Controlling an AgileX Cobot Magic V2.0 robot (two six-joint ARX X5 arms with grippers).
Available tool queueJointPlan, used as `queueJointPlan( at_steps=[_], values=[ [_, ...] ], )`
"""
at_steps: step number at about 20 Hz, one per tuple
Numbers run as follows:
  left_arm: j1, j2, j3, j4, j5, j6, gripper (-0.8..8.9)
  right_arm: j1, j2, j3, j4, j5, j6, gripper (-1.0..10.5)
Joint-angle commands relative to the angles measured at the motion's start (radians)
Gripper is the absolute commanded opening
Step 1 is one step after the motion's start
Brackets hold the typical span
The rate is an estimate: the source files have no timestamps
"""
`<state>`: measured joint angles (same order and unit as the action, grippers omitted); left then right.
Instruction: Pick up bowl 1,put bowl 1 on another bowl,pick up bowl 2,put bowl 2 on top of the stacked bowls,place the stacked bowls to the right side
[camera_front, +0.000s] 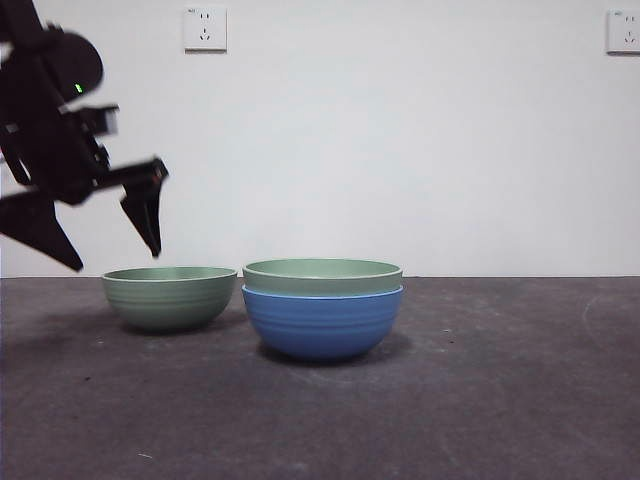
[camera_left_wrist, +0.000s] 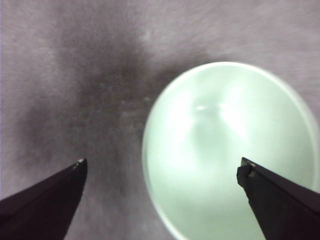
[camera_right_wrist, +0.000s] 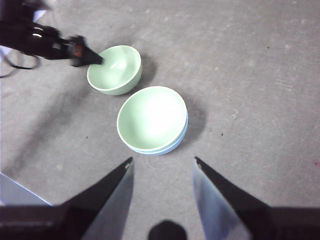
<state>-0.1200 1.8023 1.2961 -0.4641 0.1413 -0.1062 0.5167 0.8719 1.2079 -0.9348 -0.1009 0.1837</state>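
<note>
One green bowl sits nested in the blue bowl mid-desk. The left tool, released and spread wide, hovers above the lone green bowl beside them. The right tool waits released, well clear.

Layout on the counter: one bowl sits nested in another bowl near the centre. A single bowl stands just beside this pair, to its left in the front view, apart from it. The left claw hangs above the single bowl's outer side.
</note>
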Motion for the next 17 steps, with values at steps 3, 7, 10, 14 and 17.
queueJointPlan(
  at_steps=[3,7,10,14,17],
  values=[
    [-0.016,0.048,0.0,0.027,-0.035,-0.023,4.77,0.002,-0.011,-0.006,-0.006,0.003,0.026,1.9],
    [-0.017,0.048,0.0,0.023,-0.035,-0.023,2.14,0.002,-0.008,-0.006,-0.017,0.003,0.027,1.9],
    [-0.017,0.048,0.0,0.002,-0.035,-0.022,0.55,0.002,-0.009,-0.006,-0.017,0.003,0.029,1.9],
    [-0.017,0.048,0.0,-0.001,-0.029,-0.026,-0.12,0.002,-0.009,-0.006,-0.017,0.003,0.029,1.9],
    [-0.018,0.048,0.0,0.005,-0.023,-0.025,-0.08,0.002,-0.009,-0.006,-0.018,0.003,0.029,1.9]
  ],
)
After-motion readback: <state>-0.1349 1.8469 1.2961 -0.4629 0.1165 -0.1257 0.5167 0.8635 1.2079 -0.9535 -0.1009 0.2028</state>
